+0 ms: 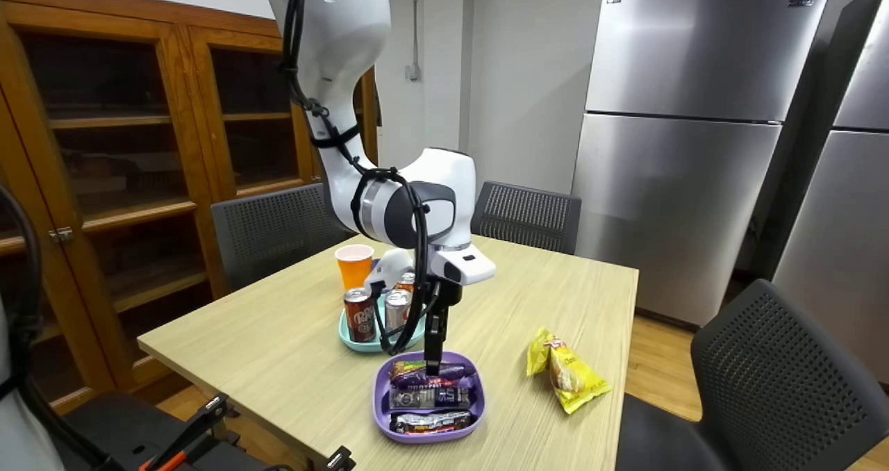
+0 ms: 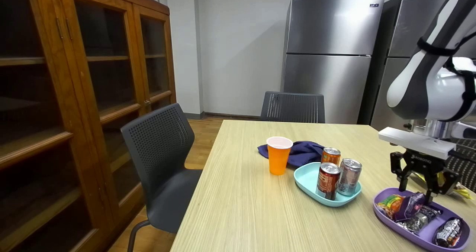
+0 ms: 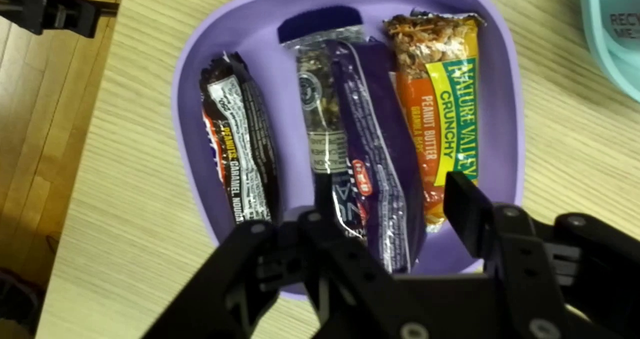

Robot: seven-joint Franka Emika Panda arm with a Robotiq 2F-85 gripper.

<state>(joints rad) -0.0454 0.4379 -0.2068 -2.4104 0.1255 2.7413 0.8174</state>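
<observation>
Here's the table [image 1: 507,318], and on it the purple tray [image 3: 275,84], teal tray [image 3: 600,49] at two o'clock in my wrist view. My gripper [image 2: 416,196] hangs over the purple one, jaws partway apart, clutching nothing! The purple-wrapped bar [image 3: 378,154] lies in there between them, granola bar [image 3: 440,109] at the tray's three o'clock, peanut-caramel bar [image 3: 240,144] at nine.

Wrist view: close, looking down on rounded purple plastic tray [image 3: 295,144]. Both exterior views: farther back, facing tall silver steel fridge [image 1: 687,158], 2 o'clock; tray shared.
</observation>
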